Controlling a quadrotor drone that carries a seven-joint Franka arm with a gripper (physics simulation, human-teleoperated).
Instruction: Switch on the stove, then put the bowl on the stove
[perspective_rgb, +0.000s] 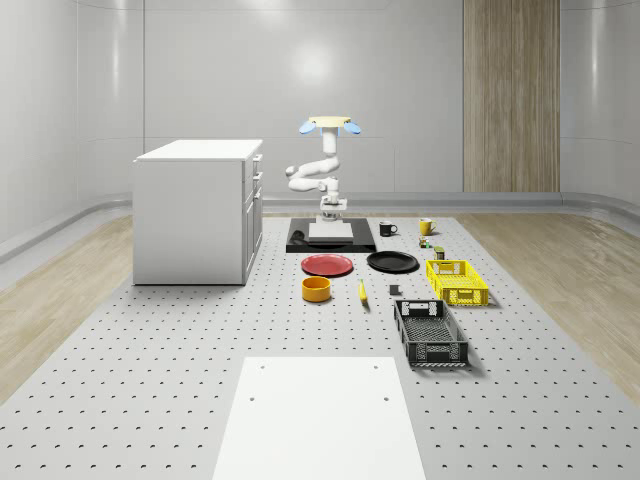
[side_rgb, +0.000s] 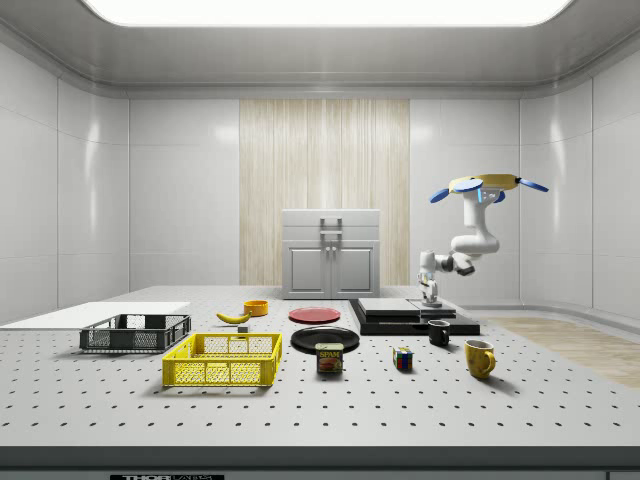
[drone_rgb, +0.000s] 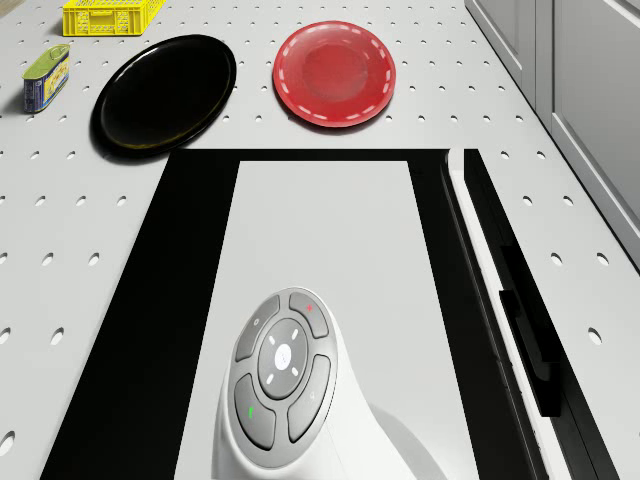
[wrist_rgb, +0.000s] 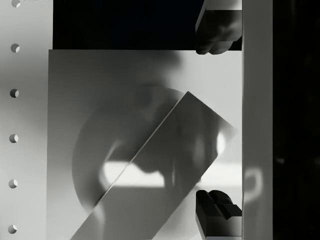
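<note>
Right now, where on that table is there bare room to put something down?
Bare table lies between the white sheet and the orange bowl, and left of it below the cabinet. It is crowded around the plates, yellow crate and black crate.

Two plates (perspective_rgb: 327, 265), two crates (perspective_rgb: 457, 281), perhaps two mugs (perspective_rgb: 387, 229).

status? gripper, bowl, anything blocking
Drone hovering above stove; gripper low over it, fingers apart, holding nothing. Bowl on the table beyond red plate, untouched. Stove top bare.
</note>
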